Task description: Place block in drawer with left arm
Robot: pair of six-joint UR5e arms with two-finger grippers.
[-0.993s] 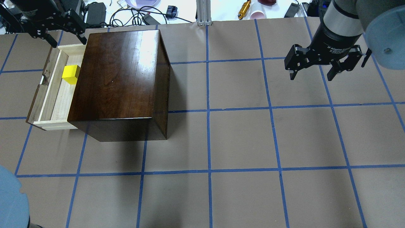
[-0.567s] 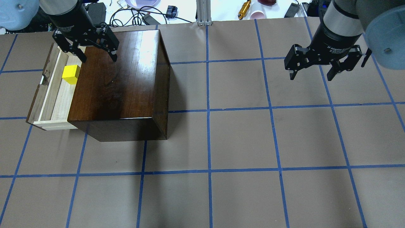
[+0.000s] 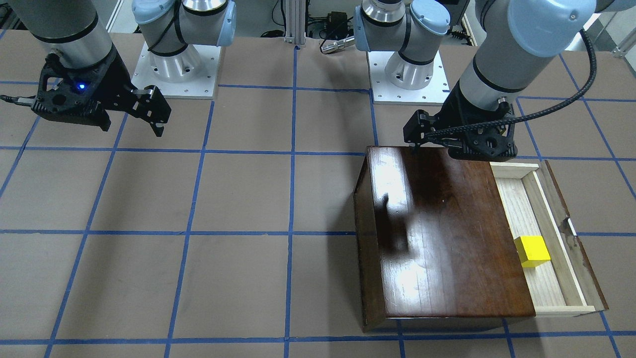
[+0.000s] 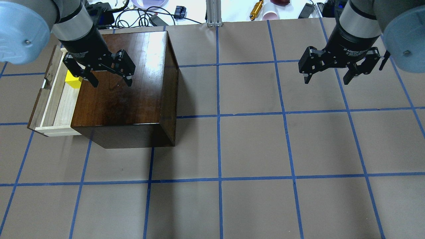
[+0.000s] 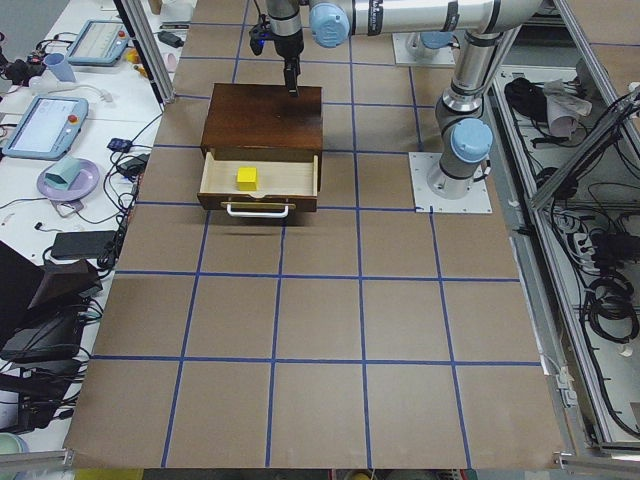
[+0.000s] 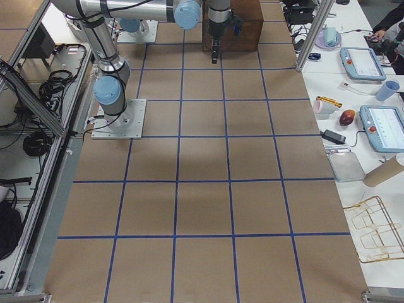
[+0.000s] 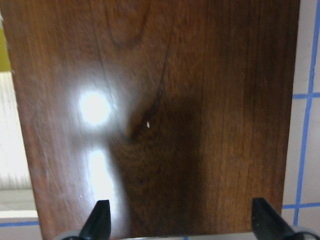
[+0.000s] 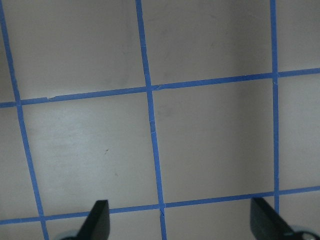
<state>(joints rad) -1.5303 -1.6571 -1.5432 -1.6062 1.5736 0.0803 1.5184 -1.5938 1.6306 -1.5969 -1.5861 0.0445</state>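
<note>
Left gripper, spread wide and empty, hovers over the box; block lies in the open drawer

Brown table, gridded in blue tape lines, carries a glossy dark-brown wooden box at ten o'clock from overhead; two white bolted base plates sit at the robot's edge.

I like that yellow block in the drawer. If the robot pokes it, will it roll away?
Probably not: the block has flat faces, so it would likely slide. The walls of the drawer should stop it. It looks stiff, not squishy.
</note>
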